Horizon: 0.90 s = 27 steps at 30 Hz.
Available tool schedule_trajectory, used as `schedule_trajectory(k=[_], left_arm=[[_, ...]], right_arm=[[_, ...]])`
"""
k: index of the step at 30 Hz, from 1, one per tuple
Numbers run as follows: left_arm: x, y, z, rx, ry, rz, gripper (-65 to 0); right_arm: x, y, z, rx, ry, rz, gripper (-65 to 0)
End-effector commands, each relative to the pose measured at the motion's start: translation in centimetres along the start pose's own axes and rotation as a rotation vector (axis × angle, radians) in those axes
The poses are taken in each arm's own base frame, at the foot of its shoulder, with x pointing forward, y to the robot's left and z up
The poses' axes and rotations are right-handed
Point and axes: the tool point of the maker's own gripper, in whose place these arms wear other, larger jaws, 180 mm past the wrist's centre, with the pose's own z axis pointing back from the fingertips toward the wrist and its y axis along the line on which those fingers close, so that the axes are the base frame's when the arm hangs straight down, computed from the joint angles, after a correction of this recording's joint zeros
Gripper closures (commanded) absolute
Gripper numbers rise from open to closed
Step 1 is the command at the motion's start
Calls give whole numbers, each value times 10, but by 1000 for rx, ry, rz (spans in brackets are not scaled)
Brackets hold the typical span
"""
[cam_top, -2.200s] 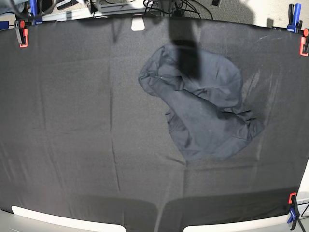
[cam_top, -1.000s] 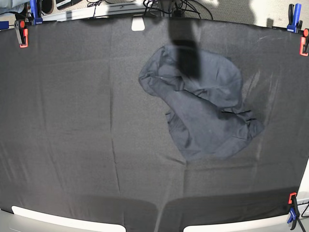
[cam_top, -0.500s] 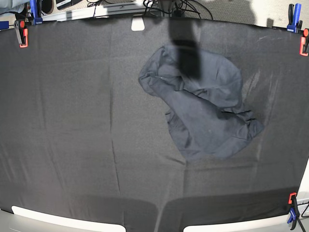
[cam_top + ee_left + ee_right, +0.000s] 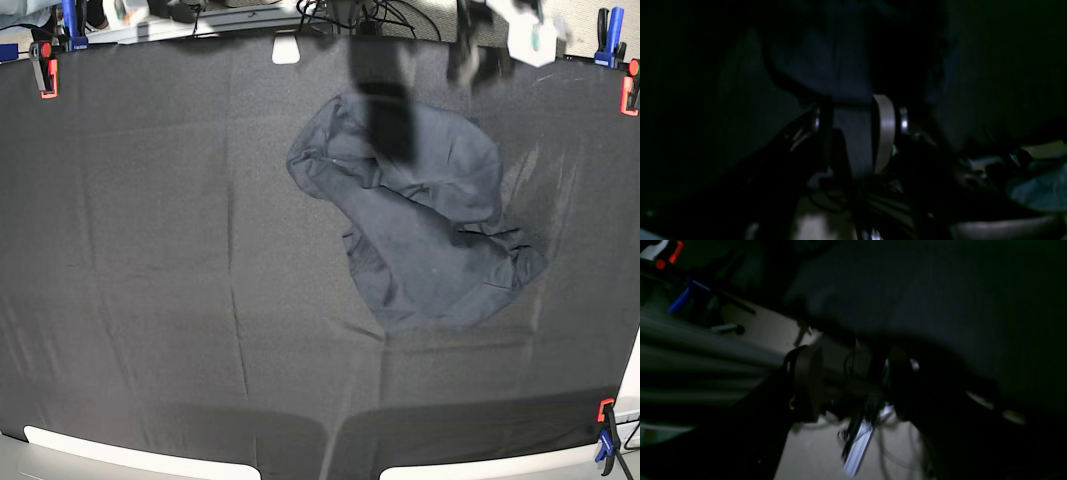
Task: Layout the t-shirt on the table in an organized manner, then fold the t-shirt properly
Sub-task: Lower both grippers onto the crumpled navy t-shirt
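At table [image 4: 150,250] centre-right, t-shirt [image 4: 425,225] crumpled, long axis 11-to-5. Left gripper [image 4: 500,40], blurred at 1 o'clock, is nearer; its opening can't be told; right partly seen, blurred at top-left edge.

Lighting and picture quality: base view evenly lit, both wrist views heavily underexposed.

In the base view the bench [image 4: 130,250] is shown in soft, even overhead light; a dark blurred band of shadow is cast across the t-shirt [image 4: 420,230], and barrel distortion is seen at the curved edges. Motion blur is noted at the top right. Both wrist views are rendered nearly black and soft, with only small glints and pale patches resolved.
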Motion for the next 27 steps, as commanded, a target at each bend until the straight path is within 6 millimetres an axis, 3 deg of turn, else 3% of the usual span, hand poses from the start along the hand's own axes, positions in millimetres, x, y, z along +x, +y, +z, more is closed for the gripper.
schedule_trajectory(k=[1, 6, 10, 14, 18, 22, 27], left_arm=[[13, -2, 0, -12, -47, 0, -181], [43, 1, -33, -47, -116, -35, -181], [85, 0, -63, -111, -195, 24, -181], [126, 4, -77, -119, -311, -17, -181], [147, 7, -88, -121, -336, -53, -181], [164, 9, -101, -119, -322, -94, -181], [207, 10, -106, -120, -428, -137, -181]], right_arm=[[15, 8, -1, 44, -50, 12, -309], [73, -9, -26, 38, -257, -14, -309], [126, -22, -47, 55, -399, -11, -309], [176, -27, -54, 77, -555, 19, -309], [222, -28, -56, 102, -701, 40, -309], [258, -25, -56, 120, -814, 65, -309], [286, -24, -61, 134, -838, 129, -309]])
